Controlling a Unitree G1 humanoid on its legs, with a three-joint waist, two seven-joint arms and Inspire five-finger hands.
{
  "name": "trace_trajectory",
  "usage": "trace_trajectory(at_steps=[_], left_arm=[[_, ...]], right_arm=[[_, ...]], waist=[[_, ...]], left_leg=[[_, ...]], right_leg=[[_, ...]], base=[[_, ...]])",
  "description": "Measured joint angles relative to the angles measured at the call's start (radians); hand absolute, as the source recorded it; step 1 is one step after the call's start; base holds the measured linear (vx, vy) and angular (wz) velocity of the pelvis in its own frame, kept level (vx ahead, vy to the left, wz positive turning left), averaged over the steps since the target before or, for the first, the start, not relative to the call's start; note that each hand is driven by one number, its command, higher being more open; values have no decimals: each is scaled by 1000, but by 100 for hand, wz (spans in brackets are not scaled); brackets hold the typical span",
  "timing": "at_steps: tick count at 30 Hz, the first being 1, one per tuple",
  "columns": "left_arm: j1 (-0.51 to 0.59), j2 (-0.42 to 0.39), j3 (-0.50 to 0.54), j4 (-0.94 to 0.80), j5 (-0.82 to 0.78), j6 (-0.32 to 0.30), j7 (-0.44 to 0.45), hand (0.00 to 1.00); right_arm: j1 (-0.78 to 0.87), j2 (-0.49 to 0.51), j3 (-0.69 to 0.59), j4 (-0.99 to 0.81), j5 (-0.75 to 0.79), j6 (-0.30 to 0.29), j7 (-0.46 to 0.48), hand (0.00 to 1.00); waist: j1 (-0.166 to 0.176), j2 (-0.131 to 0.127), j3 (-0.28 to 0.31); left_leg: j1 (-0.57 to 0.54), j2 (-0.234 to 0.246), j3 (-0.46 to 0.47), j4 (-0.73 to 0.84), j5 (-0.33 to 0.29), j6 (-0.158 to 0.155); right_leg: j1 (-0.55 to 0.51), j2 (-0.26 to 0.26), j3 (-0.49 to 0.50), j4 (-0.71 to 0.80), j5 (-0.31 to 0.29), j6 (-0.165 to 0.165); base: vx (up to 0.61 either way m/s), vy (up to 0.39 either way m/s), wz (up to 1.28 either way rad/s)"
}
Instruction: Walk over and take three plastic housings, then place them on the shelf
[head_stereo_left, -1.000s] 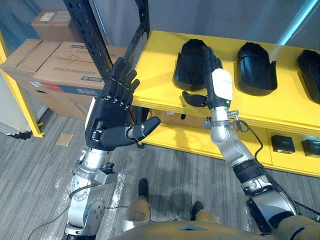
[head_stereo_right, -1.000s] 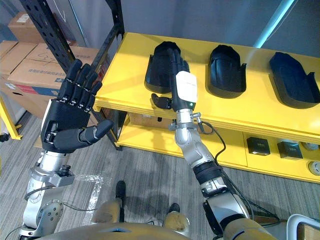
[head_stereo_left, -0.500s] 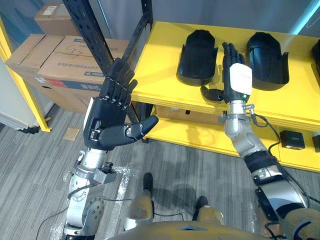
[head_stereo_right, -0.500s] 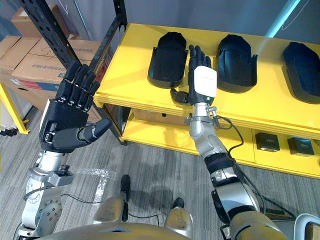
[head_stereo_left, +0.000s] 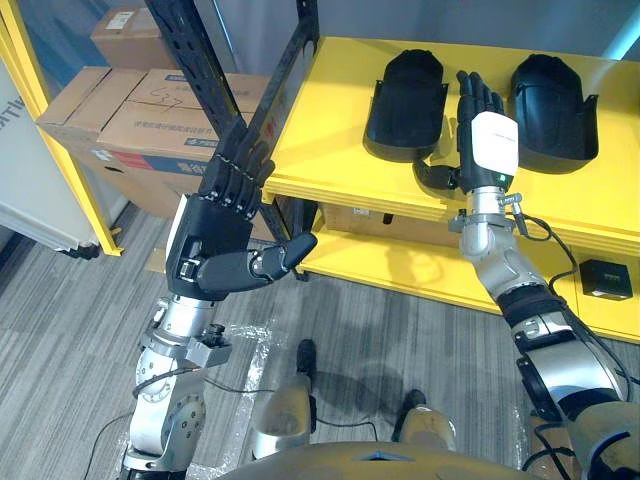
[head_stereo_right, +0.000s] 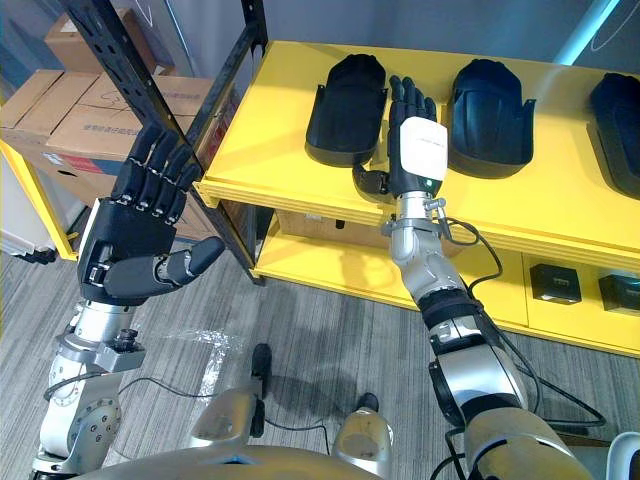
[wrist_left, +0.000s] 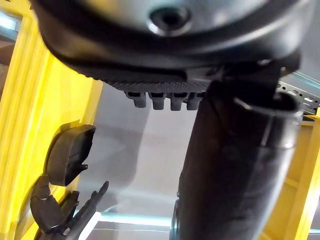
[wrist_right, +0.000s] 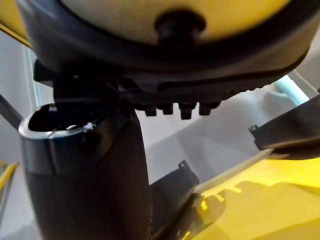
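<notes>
**Right hand (head_stereo_left: 487, 150) up at the yellow shelf (head_stereo_left: 330, 150), empty**

All 3 plastic housings lie on the shelf: the 1st housing (head_stereo_left: 405, 95) at 12 o'clock, the 2nd housing (head_stereo_left: 553, 100) at 1 o'clock, the 3rd housing (head_stereo_right: 620, 110) at 2 o'clock. The right hand stands between 1st and 2nd, fingers straight. Left hand (head_stereo_left: 215, 235) at 9 o'clock, spread wide, empty. Watch the thumb: it's close to the 1st housing's lip, and a careless sweep could knock it askew or off the edge.
</notes>
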Motion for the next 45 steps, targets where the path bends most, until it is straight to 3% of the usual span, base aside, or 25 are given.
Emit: trace_trajectory(at_steps=[8, 25, 29, 30, 33, 36, 39, 43, 45], left_arm=[[0, 18, -54, 14, 0, 9, 7, 100], [-4, 18, -63, 53, 0, 10, 37, 100], [-4, 17, -81, 53, 1, 10, 42, 100], [-2, 15, -80, 51, 1, 9, 45, 100], [7, 12, -68, 50, 0, 9, 56, 100], [60, -7, -14, 37, -9, 8, 55, 100], [128, -9, 45, -17, -93, 8, -17, 100], [147, -8, 84, -46, -113, 7, -84, 100], [136, -8, 110, -46, -114, 7, -94, 100]], right_arm=[[-73, -1, 19, 89, 1, 7, -7, 100], [-176, -33, 25, 141, 46, 10, -6, 100], [-171, -33, 21, 130, 44, -14, -14, 100], [-133, -32, 3, 78, 42, -20, -18, 100], [91, -1, -80, -229, 42, -32, -41, 100], [379, 79, -115, -566, 36, -64, -43, 100], [653, 151, -170, -863, 41, -117, -15, 100], [764, 176, -254, -1014, 47, -188, 7, 100], [797, 176, -319, -1059, 92, -260, 34, 100]], waist=[[12, 1, 1], [31, 13, 35], [32, 13, 35], [29, 14, 35], [25, 12, 35], [-12, 3, 36], [-50, -26, 34], [-88, -72, -17], [-101, -92, -37]], left_leg=[[-3, 2, -2, 0, -37, -16], [-17, 0, -3, 1, -25, -7], [-19, -1, 3, 1, -6, -3], [-19, -2, 5, 1, 23, 0], [-18, -2, 10, 1, 30, 10], [-7, -4, 27, 1, 22, 15], [24, 0, 75, 0, -7, 7], [42, 22, 125, 0, -31, -2], [62, 29, 141, 1, -36, -5]], right_leg=[[-5, 1, -1, 0, 0, 0], [-40, -18, 2, 57, -23, 5], [-50, -18, 9, 66, -25, 4], [-49, -16, 9, 66, -25, 4], [-45, -17, 13, 61, -23, 6], [-29, -16, 23, 33, -17, 14], [-8, -1, 62, -17, -8, 20], [9, 29, 104, -93, 30, 16], [30, 38, 115, -122, 44, 15]], base=[[-3, -25, 0], [5, -15, 1], [27, -31, -6], [54, -33, 0], [62, -35, 1], [98, -39, -14], [66, -14, -39], [52, -17, -48], [67, -25, -21]])
